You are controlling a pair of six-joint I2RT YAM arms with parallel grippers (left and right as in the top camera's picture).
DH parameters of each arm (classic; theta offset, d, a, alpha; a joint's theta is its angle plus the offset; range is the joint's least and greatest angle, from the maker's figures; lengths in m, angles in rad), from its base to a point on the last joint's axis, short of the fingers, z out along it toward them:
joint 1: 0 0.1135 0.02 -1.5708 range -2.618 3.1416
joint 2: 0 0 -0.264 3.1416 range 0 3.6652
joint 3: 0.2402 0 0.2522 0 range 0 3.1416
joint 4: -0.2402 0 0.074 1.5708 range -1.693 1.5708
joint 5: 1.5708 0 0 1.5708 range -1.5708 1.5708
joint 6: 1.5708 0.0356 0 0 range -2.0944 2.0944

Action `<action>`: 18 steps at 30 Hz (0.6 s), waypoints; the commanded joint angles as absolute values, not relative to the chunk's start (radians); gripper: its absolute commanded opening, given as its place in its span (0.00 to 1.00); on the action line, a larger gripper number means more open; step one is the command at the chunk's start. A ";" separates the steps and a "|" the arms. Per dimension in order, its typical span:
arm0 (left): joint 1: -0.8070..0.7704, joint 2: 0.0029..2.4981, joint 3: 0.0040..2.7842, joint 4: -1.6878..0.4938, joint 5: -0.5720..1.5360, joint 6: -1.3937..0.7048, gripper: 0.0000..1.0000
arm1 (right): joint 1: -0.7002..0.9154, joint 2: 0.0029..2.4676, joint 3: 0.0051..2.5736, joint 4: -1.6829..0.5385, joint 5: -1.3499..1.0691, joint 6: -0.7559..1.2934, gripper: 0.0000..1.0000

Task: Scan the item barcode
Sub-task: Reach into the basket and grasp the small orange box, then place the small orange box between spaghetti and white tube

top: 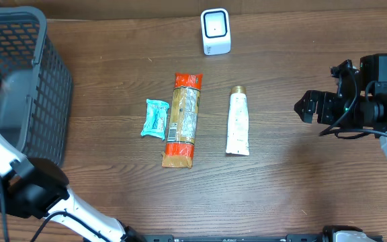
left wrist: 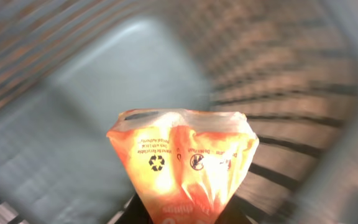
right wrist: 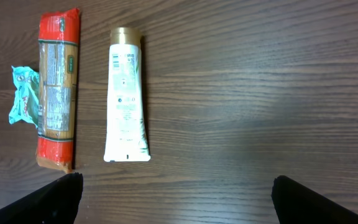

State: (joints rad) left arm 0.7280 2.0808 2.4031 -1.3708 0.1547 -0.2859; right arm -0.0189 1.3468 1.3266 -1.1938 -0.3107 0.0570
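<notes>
The left gripper (left wrist: pixel 179 218) is mostly cut off at the frame's bottom edge, clenched on a crinkled orange plastic packet (left wrist: pixel 184 163) over the blurred grey mesh basket (top: pixel 42 101). The right gripper (right wrist: pixel 176 186) hangs released. On the dark wooden table (top: pixel 301 181) lie a white squeeze tube (top: pixel 238 122), a long orange-ended pasta pack (top: pixel 183 119), a small teal sachet (top: pixel 155 118) and a white boxy scanner (top: pixel 215 31).

The orange packet (left wrist: pixel 182 165) — crinkled, recycling mark showing — is held in the left gripper over the grey basket (left wrist: pixel 303 124).
</notes>
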 commanded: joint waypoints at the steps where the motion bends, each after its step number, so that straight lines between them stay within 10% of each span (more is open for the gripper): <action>1: 0.585 2.062 2.669 -1.515 0.424 -0.152 0.05 | -0.018 1.342 1.348 -1.184 -0.318 0.059 1.00; 12: 0.012 2.106 2.449 -1.680 0.256 -0.155 0.04 | -0.018 1.342 1.348 -1.172 -0.318 0.058 1.00; 18: -0.293 2.106 2.035 -1.408 0.176 -0.260 0.04 | -0.018 1.342 1.348 -1.168 -0.318 0.058 1.00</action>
State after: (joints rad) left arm -0.1776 2.1044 2.1967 -1.4899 0.2306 -0.1978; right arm -0.0189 1.3468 1.3270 -1.1759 -0.3111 0.0570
